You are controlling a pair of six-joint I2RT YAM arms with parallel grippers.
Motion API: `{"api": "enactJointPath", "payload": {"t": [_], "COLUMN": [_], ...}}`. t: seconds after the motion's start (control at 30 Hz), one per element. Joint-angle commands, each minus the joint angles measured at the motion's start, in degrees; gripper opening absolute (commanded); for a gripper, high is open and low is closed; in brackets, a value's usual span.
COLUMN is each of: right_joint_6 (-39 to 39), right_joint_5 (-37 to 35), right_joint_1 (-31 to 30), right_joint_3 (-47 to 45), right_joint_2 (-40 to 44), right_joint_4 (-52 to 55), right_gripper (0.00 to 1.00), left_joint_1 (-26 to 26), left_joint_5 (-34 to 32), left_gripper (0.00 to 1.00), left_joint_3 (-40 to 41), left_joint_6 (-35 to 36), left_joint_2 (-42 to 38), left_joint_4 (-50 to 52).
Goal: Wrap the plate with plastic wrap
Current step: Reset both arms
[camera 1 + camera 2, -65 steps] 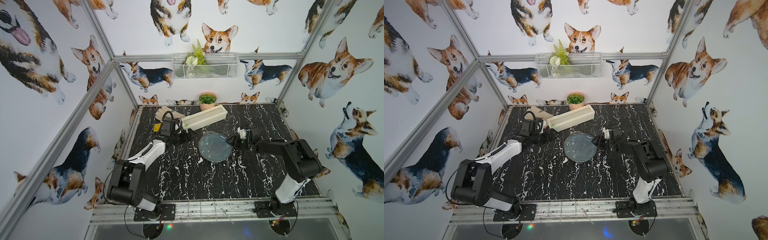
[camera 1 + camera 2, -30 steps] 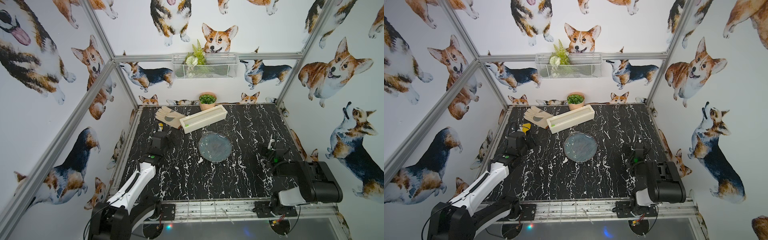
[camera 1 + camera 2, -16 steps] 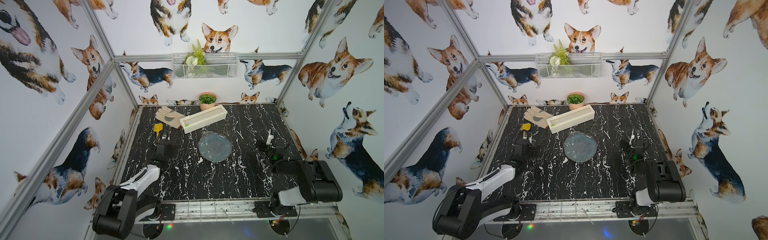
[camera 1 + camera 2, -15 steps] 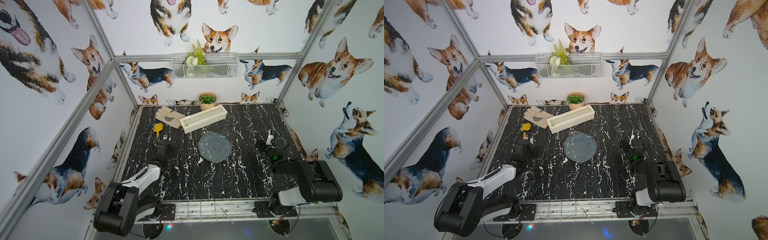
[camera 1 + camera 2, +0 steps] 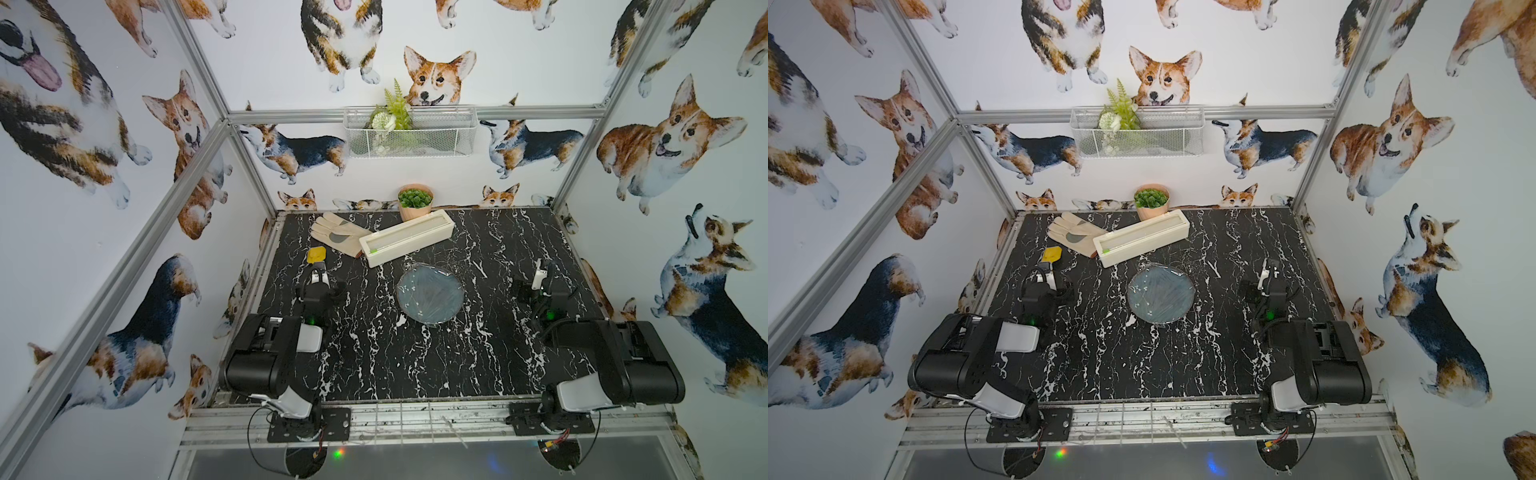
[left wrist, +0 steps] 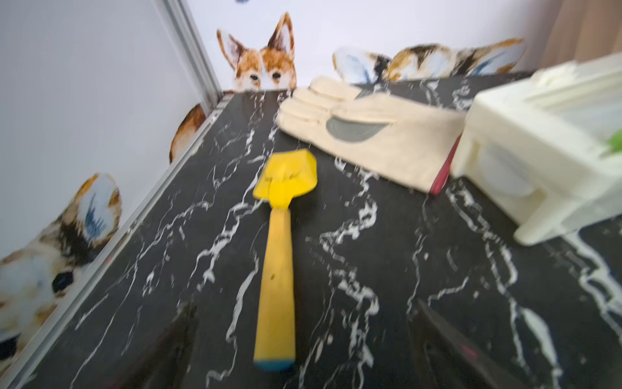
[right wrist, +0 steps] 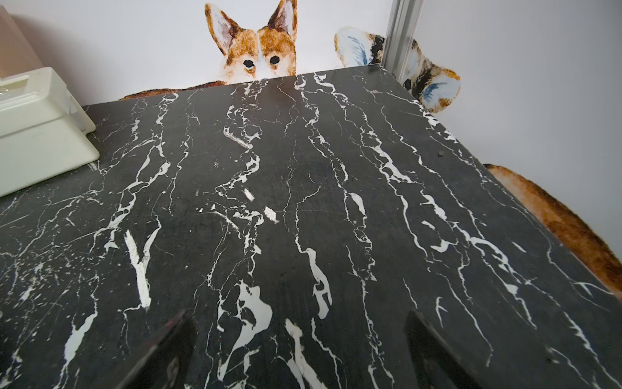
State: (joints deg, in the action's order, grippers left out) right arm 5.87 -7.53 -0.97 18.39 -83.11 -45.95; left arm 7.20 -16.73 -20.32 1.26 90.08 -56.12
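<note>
Peach pot point(image 5: 414, 214) with green plant point(image 5: 414, 198), wire basket point(image 5: 440, 141) with fern point(image 5: 397, 109) — plate point(image 5: 432, 321) under plastic wrap point(image 5: 430, 293) lies between left gripper point(image 5: 318, 276) and right gripper point(image 5: 543, 271), well apart, both spread wide, empty.

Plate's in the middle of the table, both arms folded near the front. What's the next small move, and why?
Probably just stay parked: crinkly film already covers the plate, and the left gripper and right gripper sit open, empty and well clear of it, so the wrapping looks finished.
</note>
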Motion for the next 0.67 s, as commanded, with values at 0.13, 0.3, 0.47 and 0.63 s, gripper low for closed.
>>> {"api": "enactJointPath", "payload": {"t": [0.13,0.3,0.47,0.63], "right_joint_6": [-1.0,-0.9,-0.8,-0.8], "right_joint_5": [-0.2,-0.1,0.2,0.2], "right_joint_1": [0.1,0.0,0.2,0.3], "right_joint_3": [0.3,0.3,0.3,0.4], "right_joint_2": [0.0,0.0,0.0,0.1], "right_joint_4": [-1.6,-1.6,-1.5,-1.4], "right_gripper": [1.0,1.0,1.0,1.0], "left_joint_1": [0.4,0.4,-1.5,-1.4], "left_joint_5": [1.9,2.5,6.4,6.5], "left_gripper": [1.0,1.0,1.0,1.0], "left_joint_3": [-0.2,-0.9,-2.3,-1.3], "left_joint_6": [1.2,1.1,0.3,0.7], "left_joint_2": [0.0,0.0,0.1,-0.2], "left_joint_4": [0.0,1.4,4.1,2.5]}}
